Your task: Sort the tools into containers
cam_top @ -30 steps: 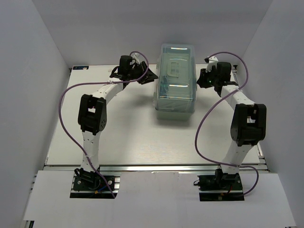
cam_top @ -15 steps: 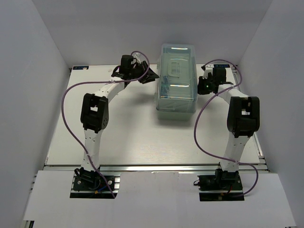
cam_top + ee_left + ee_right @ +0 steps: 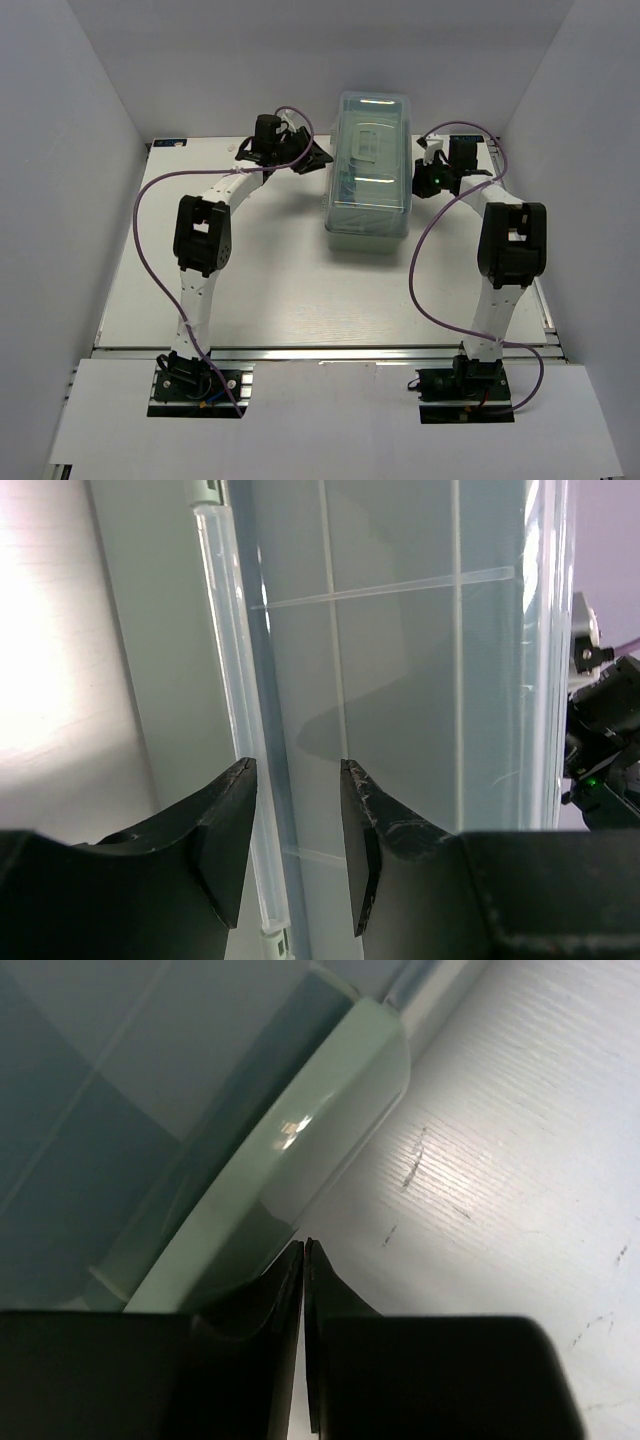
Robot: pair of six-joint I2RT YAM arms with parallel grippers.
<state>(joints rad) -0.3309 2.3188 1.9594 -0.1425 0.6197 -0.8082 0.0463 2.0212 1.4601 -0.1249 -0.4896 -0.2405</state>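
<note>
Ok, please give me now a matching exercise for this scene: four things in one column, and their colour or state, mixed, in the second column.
Things:
1. left gripper
2. right gripper
3. toolbox base
4. arm cable

Colour or state:
A. purple
B. jaws closed together
C. jaws apart, the lid's edge between them
D. pale mint green

Pairs: 1-C, 2-B, 3-D, 4-A
</note>
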